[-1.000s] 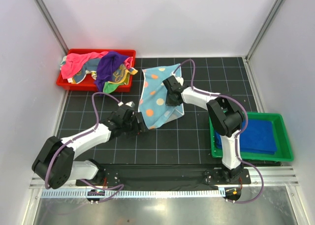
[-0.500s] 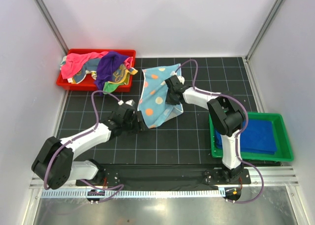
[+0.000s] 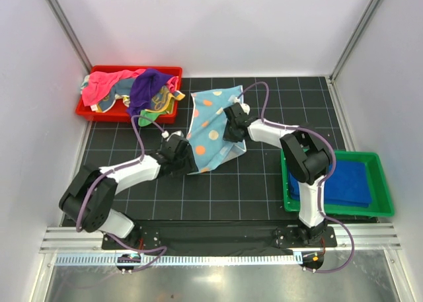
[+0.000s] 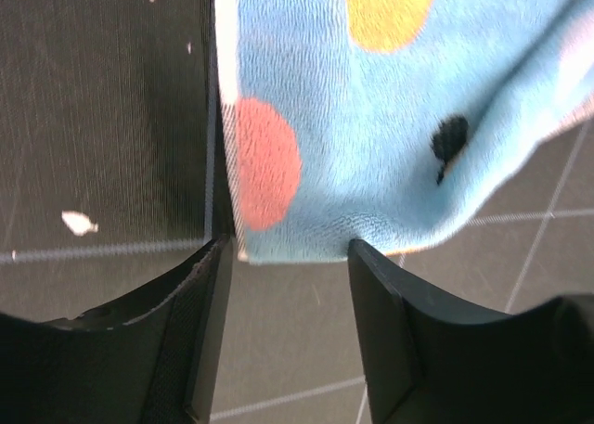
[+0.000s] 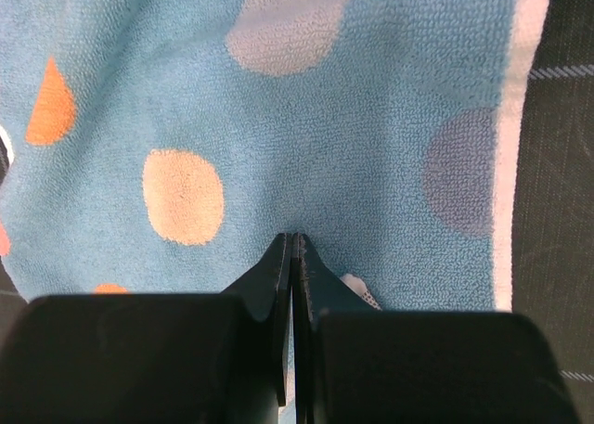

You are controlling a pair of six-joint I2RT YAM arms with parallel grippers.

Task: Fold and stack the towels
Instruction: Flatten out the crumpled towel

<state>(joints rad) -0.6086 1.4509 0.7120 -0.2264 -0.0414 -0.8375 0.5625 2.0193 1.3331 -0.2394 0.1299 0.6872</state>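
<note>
Your left gripper [image 4: 288, 248] has its fingers [image 4: 200, 331] spread apart. The bottom edge of the polka-dot towel [image 3: 208, 127] lies right between their tips, and you can see bare floor in the gap below it. Your right gripper [image 5: 292, 243] has its fingers [image 5: 269, 294] shut tight, tip against tip. They pinch the same towel near its right side, and a little white bit of cloth peeps out beside them.

The biggest thing is the black grid mat [image 3: 251, 189] that covers the table. The polka-dot towel sits in the middle of it, between your two arms. It is light blue with orange, yellow, grey and white spots and has a white edge. It looks bunched and partly lifted, not flat.

On the right, near your right arm's base, stands the green tray [image 3: 357, 155]. A folded royal blue towel [image 3: 347, 183] lies flat inside it.

At the far left stands the red tray [image 3: 106, 115]. It holds a messy heap of towels: a pink towel [image 3: 106, 80], a purple towel [image 3: 149, 87], and some teal and yellow cloth underneath.
</note>
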